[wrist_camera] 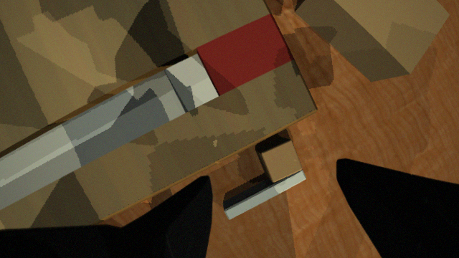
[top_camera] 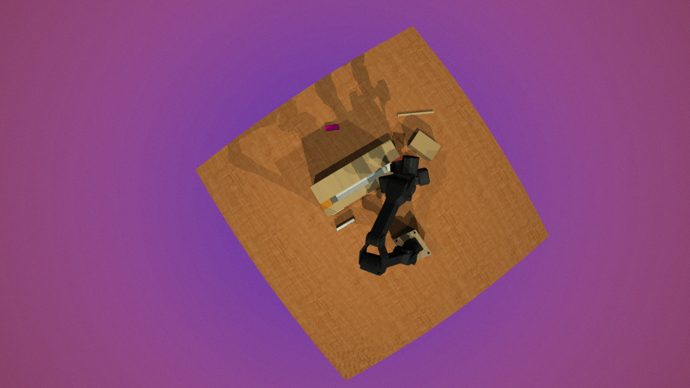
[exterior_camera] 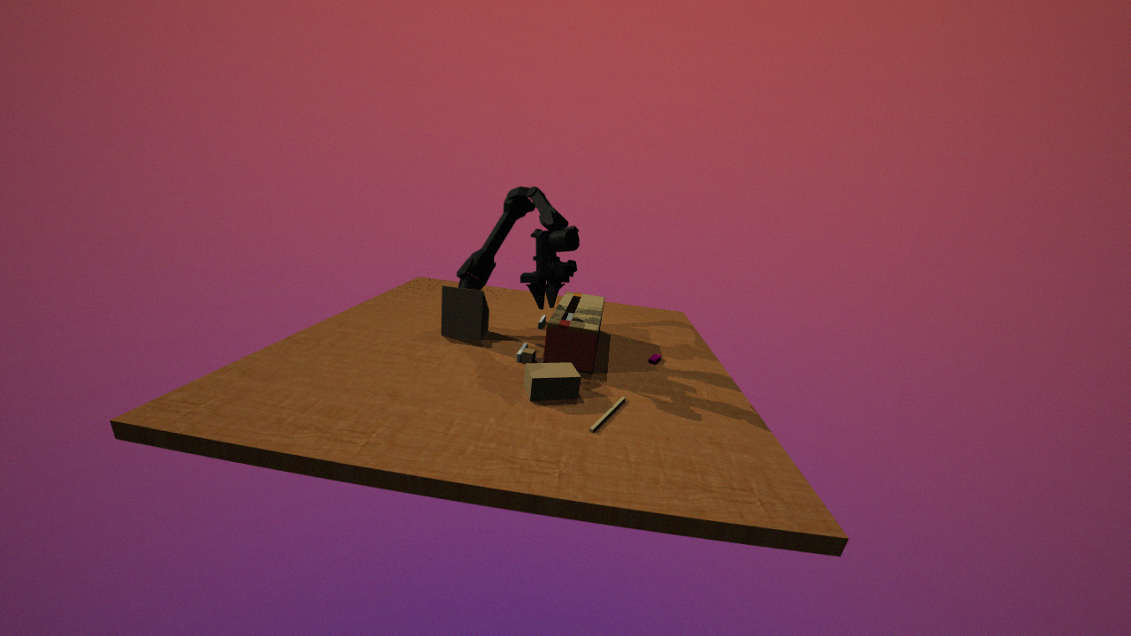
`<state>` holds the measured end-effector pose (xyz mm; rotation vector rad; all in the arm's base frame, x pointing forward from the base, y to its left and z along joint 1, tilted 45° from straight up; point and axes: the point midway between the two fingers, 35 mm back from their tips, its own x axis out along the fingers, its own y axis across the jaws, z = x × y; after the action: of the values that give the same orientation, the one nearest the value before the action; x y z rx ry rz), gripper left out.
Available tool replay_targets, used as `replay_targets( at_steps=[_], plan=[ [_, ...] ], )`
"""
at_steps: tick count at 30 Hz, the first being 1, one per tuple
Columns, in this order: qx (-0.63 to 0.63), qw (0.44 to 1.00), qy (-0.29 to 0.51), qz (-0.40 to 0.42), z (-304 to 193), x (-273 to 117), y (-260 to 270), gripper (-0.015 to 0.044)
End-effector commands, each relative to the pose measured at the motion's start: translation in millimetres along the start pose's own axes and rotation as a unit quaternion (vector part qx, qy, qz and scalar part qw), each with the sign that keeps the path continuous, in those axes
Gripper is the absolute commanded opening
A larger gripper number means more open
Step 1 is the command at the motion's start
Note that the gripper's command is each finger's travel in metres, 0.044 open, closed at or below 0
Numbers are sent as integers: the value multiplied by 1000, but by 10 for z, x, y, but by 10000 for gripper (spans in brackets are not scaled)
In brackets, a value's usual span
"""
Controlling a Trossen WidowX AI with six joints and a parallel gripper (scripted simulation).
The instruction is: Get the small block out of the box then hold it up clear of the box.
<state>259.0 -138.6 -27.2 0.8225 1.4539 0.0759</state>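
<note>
The small tan block (exterior_camera: 527, 356) (wrist_camera: 282, 161) is outside the box, on the table in front of the box's red-marked end. It stands between the box and a low pale bar (wrist_camera: 265, 195) and appears to touch the bar. The box (top_camera: 337, 181) (exterior_camera: 571, 348) (wrist_camera: 222, 127) stands upright, with a long slot in its top. My gripper (exterior_camera: 546, 306) (wrist_camera: 273, 177) is open and empty, pointing down, with its tips at about the height of the box top. In the wrist view the block shows between the fingertips, well below them. In the top view the arm hides the block.
A larger tan block (top_camera: 424, 144) (exterior_camera: 551, 384) stands just beyond the box's red end. A thin pale stick (top_camera: 415, 113) (exterior_camera: 607, 414) lies past it. A magenta piece (top_camera: 331, 127) (exterior_camera: 655, 359) lies behind the box. Another pale bar (top_camera: 345, 223) stands before the orange-marked end.
</note>
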Motion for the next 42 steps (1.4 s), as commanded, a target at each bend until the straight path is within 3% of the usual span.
replay_targets(
  at_steps=[1, 13, 29, 42],
  plan=[
    [454, 889, 2, 61, -61, 26, -161, 285],
    [768, 631, 34, 100, -95, 9, -296, 285],
    [975, 150, 112, 116, -142, -19, -452, 285],
    [977, 137, 114, 116, -143, -20, -455, 285]
  ],
)
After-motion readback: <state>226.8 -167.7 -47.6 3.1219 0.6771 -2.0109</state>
